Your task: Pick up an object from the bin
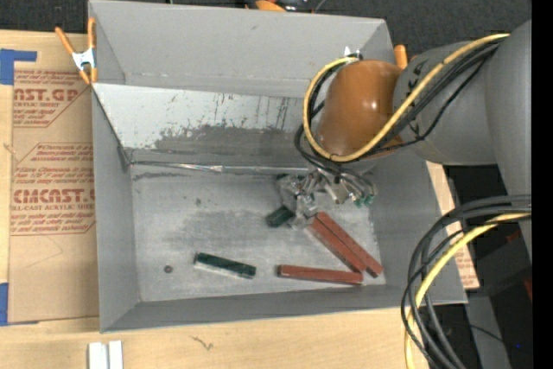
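Short dark green piece [278, 218]: located on the floor of the bin [216, 39], right of centre, just left of the gripper [304, 205] tip. Its long axis runs from lower left to upper right, with the upper right end pointing at the gripper. Whether the two touch cannot be told.

Nearest the front wall:
- A long dark green bar [225, 265] lies almost level, left of centre.
- A single red-brown bar [320, 274] lies level to its right, apart from it.

Next back, a pair of red-brown bars [347, 244] lies side by side on a diagonal. Their upper left ends are just beside the gripper, and their lower right ends are near the single bar.

The gripper points down at the floor between the short piece and the pair. Whether it is open or closed cannot be told.

Above it sits the orange cover [359, 104], ringed by cables [309, 112]. The grey arm [484, 99] enters from the right, over the bin's right rim.
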`<action>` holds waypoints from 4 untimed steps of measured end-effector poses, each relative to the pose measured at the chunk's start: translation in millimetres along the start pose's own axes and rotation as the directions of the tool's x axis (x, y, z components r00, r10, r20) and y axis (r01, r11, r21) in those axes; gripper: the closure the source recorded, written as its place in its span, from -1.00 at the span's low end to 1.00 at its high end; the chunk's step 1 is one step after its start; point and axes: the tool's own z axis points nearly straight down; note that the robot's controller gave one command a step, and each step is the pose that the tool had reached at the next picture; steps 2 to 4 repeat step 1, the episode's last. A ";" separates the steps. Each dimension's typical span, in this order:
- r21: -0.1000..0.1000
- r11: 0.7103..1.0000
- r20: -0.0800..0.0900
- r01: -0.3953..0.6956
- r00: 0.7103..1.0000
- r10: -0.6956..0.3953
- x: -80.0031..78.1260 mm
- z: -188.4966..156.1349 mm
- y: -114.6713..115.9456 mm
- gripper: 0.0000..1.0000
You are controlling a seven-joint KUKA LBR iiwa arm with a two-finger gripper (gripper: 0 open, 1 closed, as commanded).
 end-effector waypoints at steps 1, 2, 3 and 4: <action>0.002 1.000 0.000 -0.021 1.000 0.021 8.3 -147.3 -8.0 1.00; 0.002 1.000 0.000 -0.021 1.000 0.021 8.3 -147.3 -8.0 1.00; 0.002 1.000 0.000 -0.021 1.000 0.021 8.3 -147.3 -8.0 1.00; 0.002 1.000 0.000 -0.021 1.000 0.021 8.3 -147.3 -8.0 1.00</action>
